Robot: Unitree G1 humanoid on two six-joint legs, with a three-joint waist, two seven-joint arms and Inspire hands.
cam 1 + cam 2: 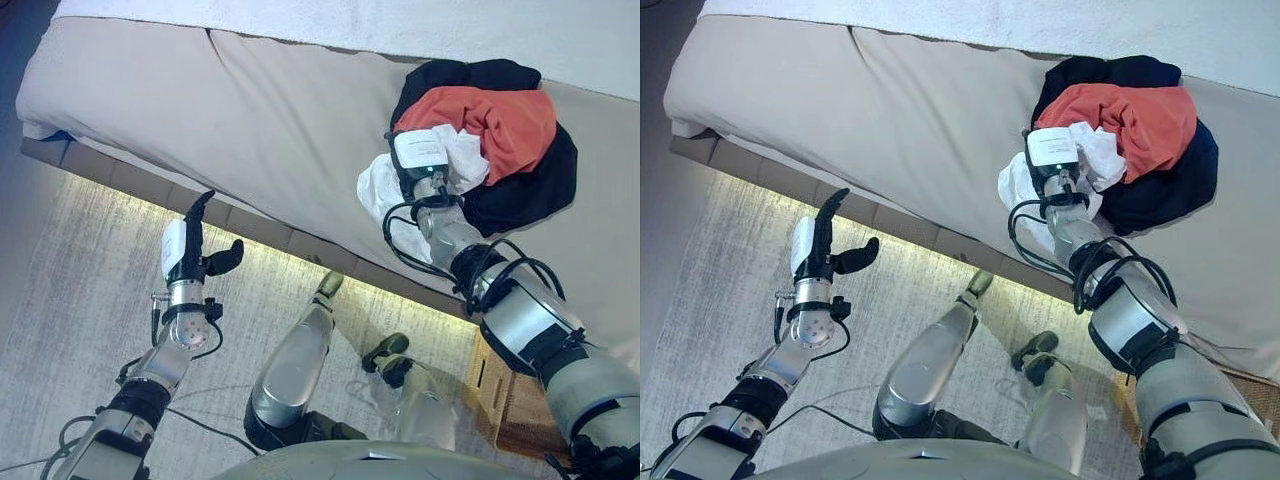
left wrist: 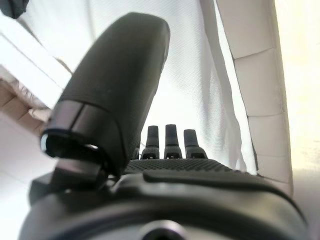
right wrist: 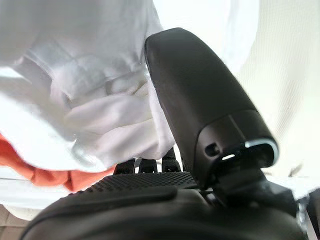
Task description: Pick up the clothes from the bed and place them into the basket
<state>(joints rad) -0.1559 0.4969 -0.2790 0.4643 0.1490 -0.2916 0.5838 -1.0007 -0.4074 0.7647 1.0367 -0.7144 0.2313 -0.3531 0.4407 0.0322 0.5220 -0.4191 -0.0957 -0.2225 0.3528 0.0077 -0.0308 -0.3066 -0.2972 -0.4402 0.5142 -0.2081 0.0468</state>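
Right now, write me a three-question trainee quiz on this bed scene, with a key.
1. True or false: the left hand is resting on the clothes.
2. Multiple choice: which garment does the right hand press into? A) the orange one B) the white one C) the dark one
3. Fill in: the pile of clothes lies on the ____.

Key
1. False: it is held up with straight fingers beside the bed edge, holding nothing.
2. B: the right wrist view shows white cloth around the thumb and fingers, though they are not gripping it.
3. bed
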